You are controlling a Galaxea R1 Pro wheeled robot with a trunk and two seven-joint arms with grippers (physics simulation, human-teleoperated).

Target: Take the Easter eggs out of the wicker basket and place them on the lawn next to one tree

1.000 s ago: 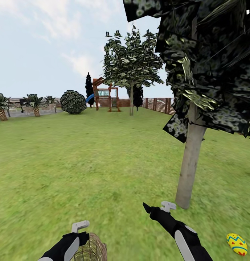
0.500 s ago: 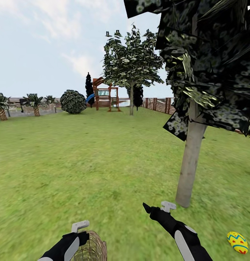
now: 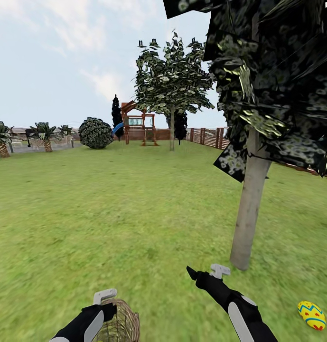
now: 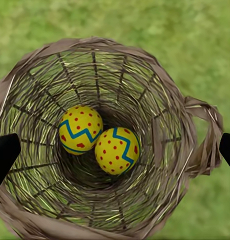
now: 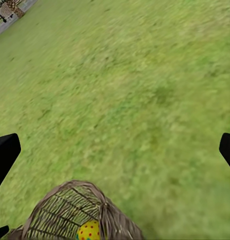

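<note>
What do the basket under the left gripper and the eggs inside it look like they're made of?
The wicker basket looks like loosely woven tan-brown wicker: thin strands cross radial ribs, grass shows through the gaps, and the rim is a thicker braid. The two eggs in it look smooth and hard with a slight sheen, painted yellow with red dots and blue-green zigzags; whether plastic or painted shell can't be told.

The light is bright and even, like flat daylight under a pale cloudy sky (image 3: 63, 52). The tree (image 3: 251, 190) throws no clear shadow on the grass (image 3: 111, 204). The leaves look blocky, and the grass is soft and blurred in both wrist views.
</note>
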